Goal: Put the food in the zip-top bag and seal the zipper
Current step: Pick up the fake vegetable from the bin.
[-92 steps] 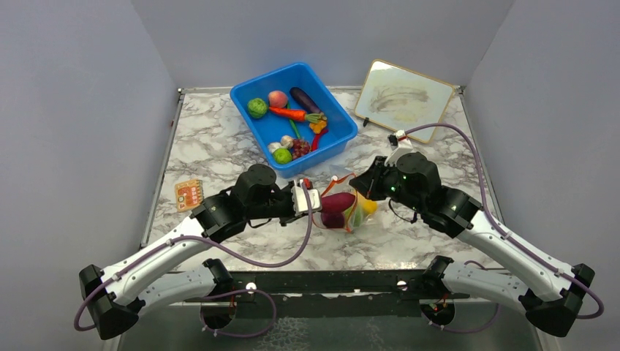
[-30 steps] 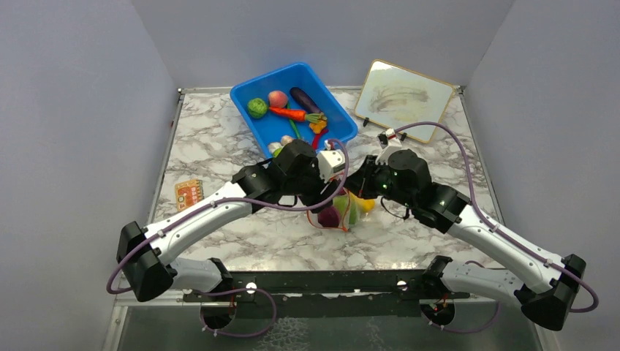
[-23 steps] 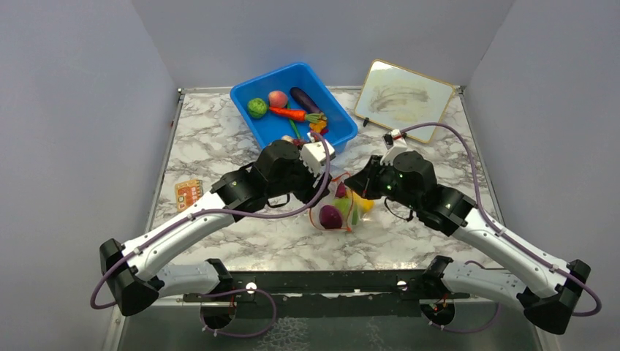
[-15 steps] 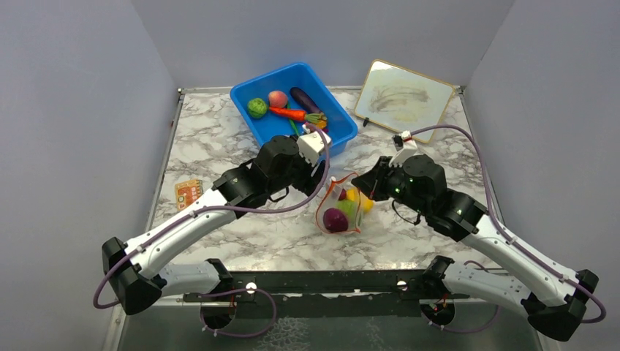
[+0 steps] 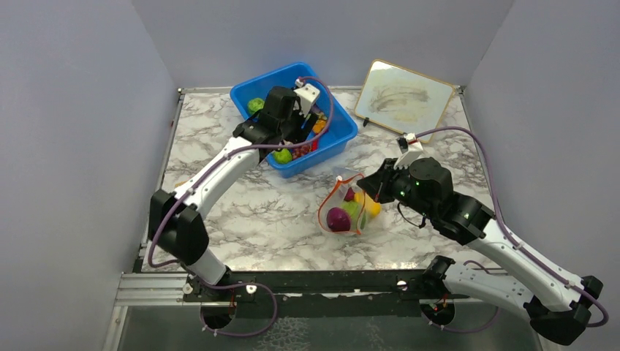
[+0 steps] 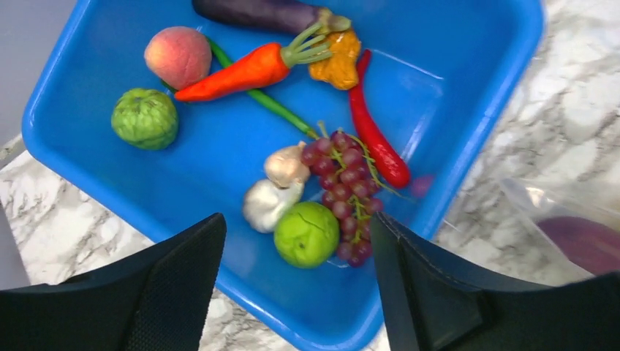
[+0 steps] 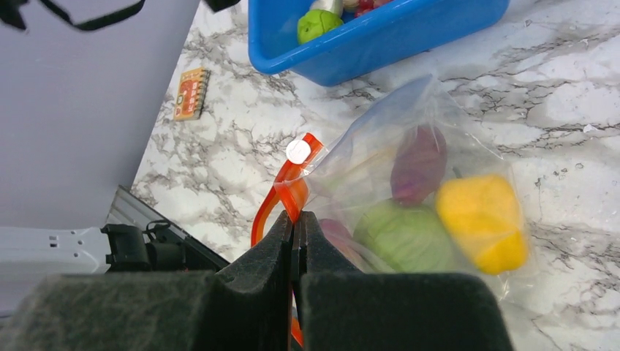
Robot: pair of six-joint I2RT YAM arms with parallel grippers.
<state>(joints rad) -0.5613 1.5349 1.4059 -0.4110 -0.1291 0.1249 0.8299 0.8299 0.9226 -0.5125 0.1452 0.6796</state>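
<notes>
No readable text, brand or number anywhere.
Small orange card (image 7: 191, 93), left side of worktop (image 5: 278, 227): printed pattern, too small to read.
Far right, whiteboard (image 5: 404, 97): smudged marks only, nothing legible.

Red-orange zipper (image 7: 291, 183) — blue bin (image 6: 219, 175).

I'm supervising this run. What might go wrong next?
The open left gripper hangs over a round green toy fruit crowded against purple toy grapes and white toy garlic in the blue plastic bin; closing may catch a neighbour too. The right gripper pinches only the red-orange zipper strip of the clear plastic bag, so its mouth might sag or slip.
</notes>
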